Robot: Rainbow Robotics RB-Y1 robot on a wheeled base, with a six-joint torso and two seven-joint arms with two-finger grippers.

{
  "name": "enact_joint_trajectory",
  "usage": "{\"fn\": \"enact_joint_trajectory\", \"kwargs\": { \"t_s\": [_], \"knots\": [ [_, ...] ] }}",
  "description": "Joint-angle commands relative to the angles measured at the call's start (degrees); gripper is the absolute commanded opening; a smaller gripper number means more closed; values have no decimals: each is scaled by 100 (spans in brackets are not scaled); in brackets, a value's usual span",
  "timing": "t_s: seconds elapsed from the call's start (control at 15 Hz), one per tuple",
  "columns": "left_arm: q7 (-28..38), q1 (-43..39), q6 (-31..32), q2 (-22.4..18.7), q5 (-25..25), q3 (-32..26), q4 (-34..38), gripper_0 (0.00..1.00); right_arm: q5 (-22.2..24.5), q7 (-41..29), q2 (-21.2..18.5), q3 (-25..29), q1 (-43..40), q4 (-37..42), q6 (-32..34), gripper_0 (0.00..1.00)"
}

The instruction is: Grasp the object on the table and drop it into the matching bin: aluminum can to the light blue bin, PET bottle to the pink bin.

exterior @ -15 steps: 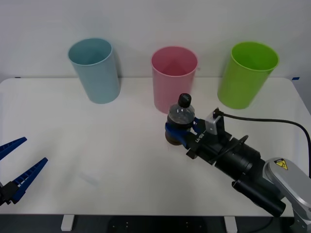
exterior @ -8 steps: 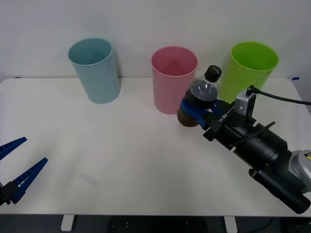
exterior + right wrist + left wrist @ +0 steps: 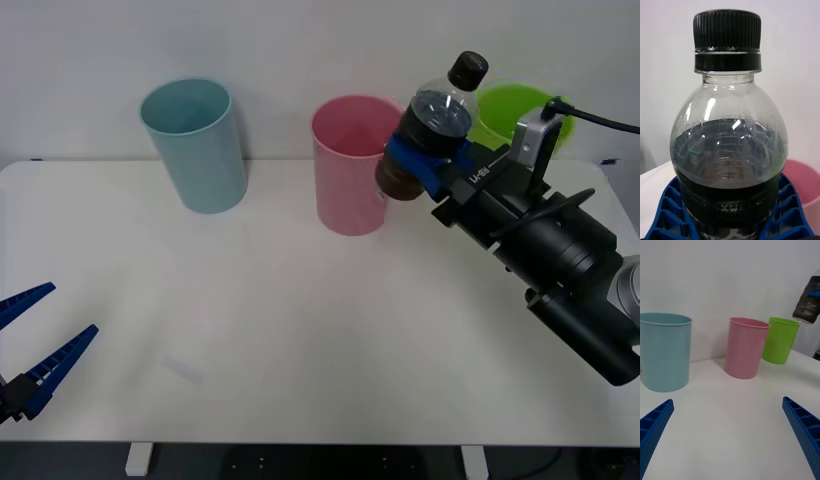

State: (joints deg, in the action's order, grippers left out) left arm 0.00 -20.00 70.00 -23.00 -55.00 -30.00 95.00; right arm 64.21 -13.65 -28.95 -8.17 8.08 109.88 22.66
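Right gripper (image 3: 425, 160) clamped on PET bottle (image 3: 428, 128), raised since earlier frame, now held tilted beside pink bin (image 3: 352, 165) rim. Left gripper (image 3: 35, 345) parked open, unmoved.

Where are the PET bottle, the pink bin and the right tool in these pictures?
PET bottle (image 3: 437, 118), front view: on its clear upper body.
pink bin (image 3: 345, 195), front view: on its outer wall.
right tool (image 3: 422, 160), front view: between its blue fingertips, shut on the bottle.
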Motion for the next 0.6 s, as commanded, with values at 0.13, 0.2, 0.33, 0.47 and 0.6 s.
{"fn": "enact_joint_trajectory", "kwargs": {
  "t_s": [0.13, 0.2, 0.33, 0.47, 0.6],
  "knots": [
    [0, 0, 0, 0, 0, 0, 0, 100, 4, -112, -93, -36, 879, -625, -7, 0],
    [0, 0, 0, 0, 0, 0, 0, 100, 4, -129, -93, -44, 1099, -819, -7, 0],
    [0, 0, 0, 0, 0, 0, 0, 100, -5, -138, -84, -141, 1626, -1355, -7, 0],
    [0, 0, 0, 0, 0, 0, 0, 100, -5, -112, -84, -282, 2066, -1882, -7, 0],
    [0, 0, 0, 0, 0, 0, 0, 100, -5, -76, -84, -493, 2505, -2462, -7, 0]
  ]
}}
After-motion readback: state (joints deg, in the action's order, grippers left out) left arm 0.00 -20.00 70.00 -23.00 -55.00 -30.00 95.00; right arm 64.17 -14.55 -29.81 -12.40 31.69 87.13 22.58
